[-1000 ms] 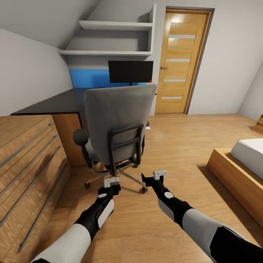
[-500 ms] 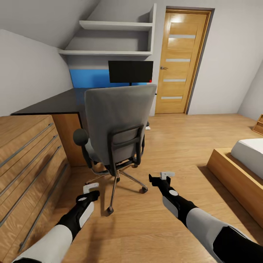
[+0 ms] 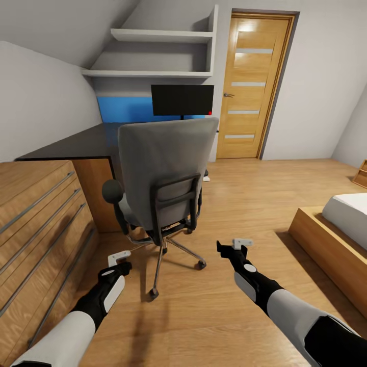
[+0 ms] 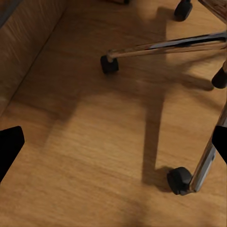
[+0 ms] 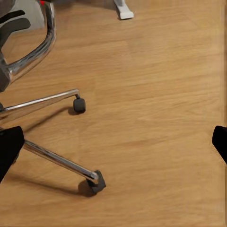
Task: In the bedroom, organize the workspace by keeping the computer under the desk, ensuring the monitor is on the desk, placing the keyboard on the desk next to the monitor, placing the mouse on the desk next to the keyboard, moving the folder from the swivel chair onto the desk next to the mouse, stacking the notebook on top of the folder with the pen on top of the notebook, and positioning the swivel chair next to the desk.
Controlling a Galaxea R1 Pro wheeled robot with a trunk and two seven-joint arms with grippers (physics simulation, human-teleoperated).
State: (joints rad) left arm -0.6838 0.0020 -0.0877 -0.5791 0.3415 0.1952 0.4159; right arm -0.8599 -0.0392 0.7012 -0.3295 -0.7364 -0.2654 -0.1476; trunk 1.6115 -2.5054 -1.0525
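One swivel chair (image 3: 160,178) stands on the wooden floor (image 3: 244,204) with its grey back to the camera, drawn up to the front edge of the black-topped desk (image 3: 71,145). One monitor (image 3: 182,100) stands on the desk near its blue back panel. Two grippers hang low over the floor behind the chair, the left gripper (image 3: 118,258) beside the oak chest of drawers (image 3: 41,224) and the right gripper (image 3: 239,246) to the chair's right, both with jaws spread wide and empty.

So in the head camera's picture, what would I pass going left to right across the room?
Oak chest of drawers → swivel chair → wooden door → bed.
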